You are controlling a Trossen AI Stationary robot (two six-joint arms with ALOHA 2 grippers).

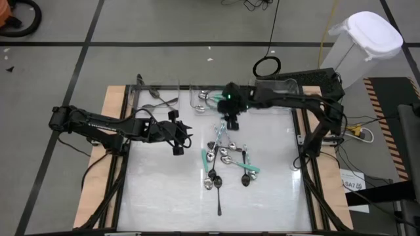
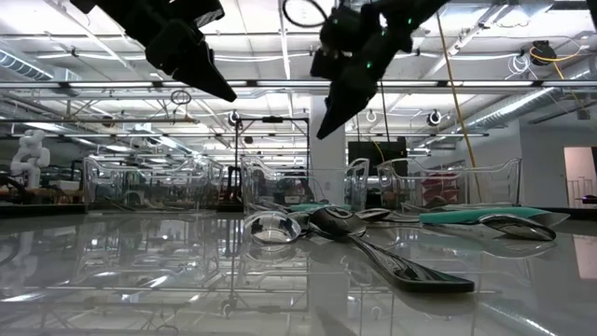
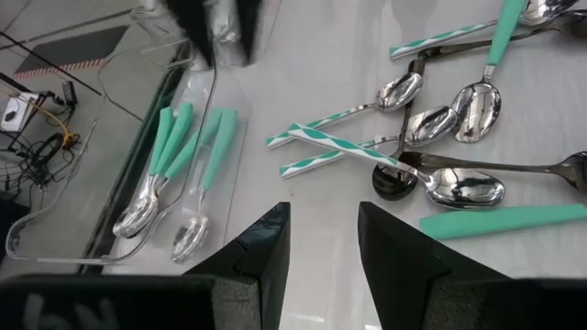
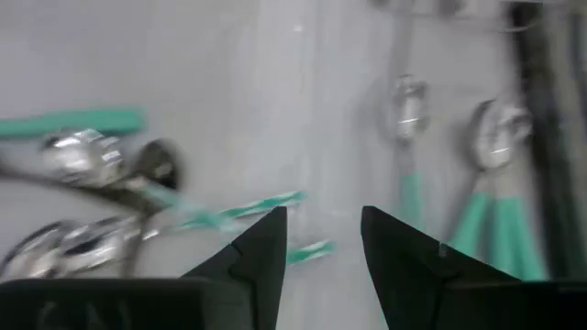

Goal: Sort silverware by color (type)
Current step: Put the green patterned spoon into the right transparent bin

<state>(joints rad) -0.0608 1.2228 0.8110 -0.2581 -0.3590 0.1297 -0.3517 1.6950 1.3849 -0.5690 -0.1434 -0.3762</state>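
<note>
Dark spoon (image 2: 410, 271) lies nearest on the table, heading the silverware pile (image 1: 226, 160) at centre. Right gripper (image 1: 231, 122) hovers just beyond the pile, jaws apart, empty. Left gripper (image 1: 178, 139) waits left, parted, empty.

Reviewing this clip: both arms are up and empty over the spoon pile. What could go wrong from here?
1. The spoons in the pile lie crossed and overlapping, so a grasp may lift or drag a neighbour along.
2. The right end effector hangs near the clear bin holding teal-handled spoons; a low pass might clip its wall.
3. The left end effector hovers beside the same pile, so both arms reaching in together might collide.
</note>
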